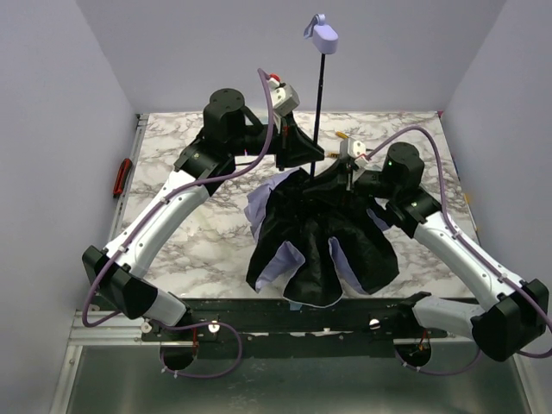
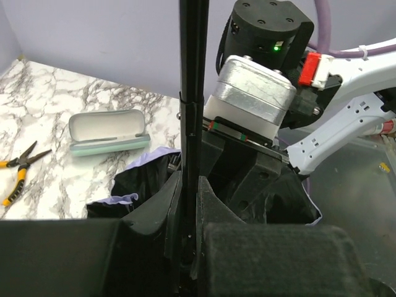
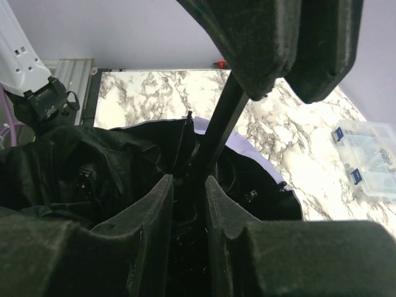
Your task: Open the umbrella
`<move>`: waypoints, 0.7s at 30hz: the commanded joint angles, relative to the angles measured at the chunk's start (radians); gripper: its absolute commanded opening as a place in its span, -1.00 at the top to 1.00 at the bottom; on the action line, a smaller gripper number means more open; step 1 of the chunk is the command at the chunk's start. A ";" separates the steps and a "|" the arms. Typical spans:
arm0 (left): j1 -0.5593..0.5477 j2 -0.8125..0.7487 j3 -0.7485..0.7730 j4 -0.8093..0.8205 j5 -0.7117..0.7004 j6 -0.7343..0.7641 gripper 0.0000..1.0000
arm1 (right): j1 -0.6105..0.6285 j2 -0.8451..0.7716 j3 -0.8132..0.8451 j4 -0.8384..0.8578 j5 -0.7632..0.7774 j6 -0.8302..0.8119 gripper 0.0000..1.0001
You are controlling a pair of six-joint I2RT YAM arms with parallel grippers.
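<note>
Black-lined umbrella sits upside down mid-table. Its canopy is slumped on the marble, half spread, with lavender showing at the edges. The shaft stands straight up with the lavender handle on top. Left gripper comes in from the left and is clamped on the shaft just above the canopy. Right gripper points sideways into the canopy centre, close beside the left one.

Left wrist: shaft runs vertically through the frame and drops into the slot between the left gripper's own fingers. The gap is narrow and the pads are on the shaft. Right gripper, with its silver body above, sits just behind the shaft with its fingers down in the black fabric. Glasses case and pliers lie on the table to the left, well apart from the umbrella.

Right wrist: the right gripper's own fingers are drawn in narrow, with the low end of the shaft going down between them. Contact there is dark but reads as not yet gripped. Black canopy is bunched around the fingers. The left gripper's pads fill the top of the frame, with the shaft running up under them. A clear box sits on the marble at right.
</note>
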State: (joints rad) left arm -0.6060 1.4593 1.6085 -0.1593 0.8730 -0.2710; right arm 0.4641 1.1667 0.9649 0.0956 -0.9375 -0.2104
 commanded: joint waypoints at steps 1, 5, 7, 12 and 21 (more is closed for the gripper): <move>-0.018 -0.107 0.061 0.262 0.079 -0.009 1.00 | -0.001 0.072 -0.043 -0.138 -0.005 0.085 0.43; -0.019 -0.128 -0.034 0.273 0.075 0.018 1.00 | -0.001 0.075 0.007 0.076 0.007 0.291 0.44; -0.020 -0.132 -0.052 0.266 0.067 0.028 1.00 | -0.001 0.077 0.039 0.129 0.008 0.358 0.39; -0.019 -0.132 -0.058 0.254 0.051 0.044 1.00 | 0.006 0.072 0.067 0.182 0.013 0.432 0.51; -0.018 -0.132 -0.070 0.191 0.014 0.069 1.00 | 0.016 0.060 0.095 0.209 0.046 0.445 0.31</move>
State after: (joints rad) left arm -0.6132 1.3720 1.5349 -0.0162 0.8837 -0.1989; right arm 0.4725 1.2240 1.0225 0.2836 -0.9436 0.2104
